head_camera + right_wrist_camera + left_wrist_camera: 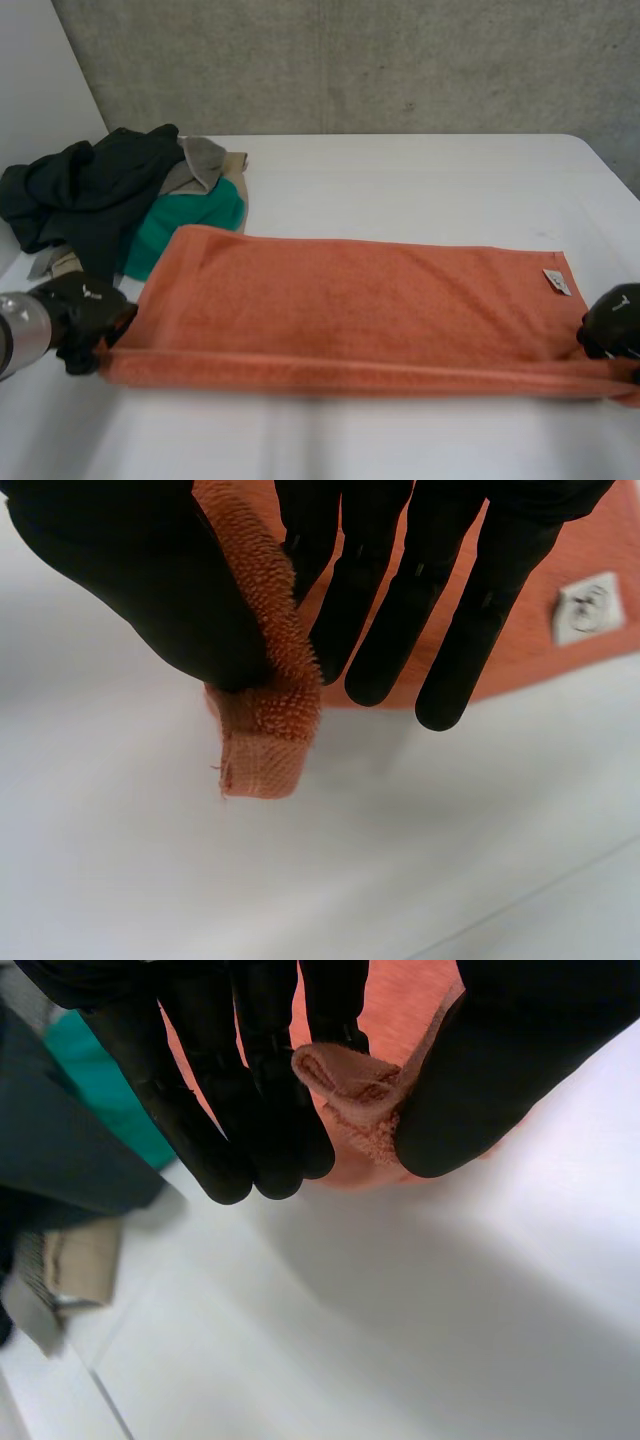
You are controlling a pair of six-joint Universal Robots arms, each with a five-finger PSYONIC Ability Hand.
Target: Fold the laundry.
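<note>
1. Pinching the orange towel (pixel 350 300) by its near corners, thumb against fingers: my left hand (pixel 82 305) grips one, my right hand (pixel 615 320) the other.
2. It lies lengthwise across the white table (pixel 420 180); I should raise both corners level, edge taut.
3. I'd land squarely on the far edge, short of the clothes pile (pixel 110 190).
</note>
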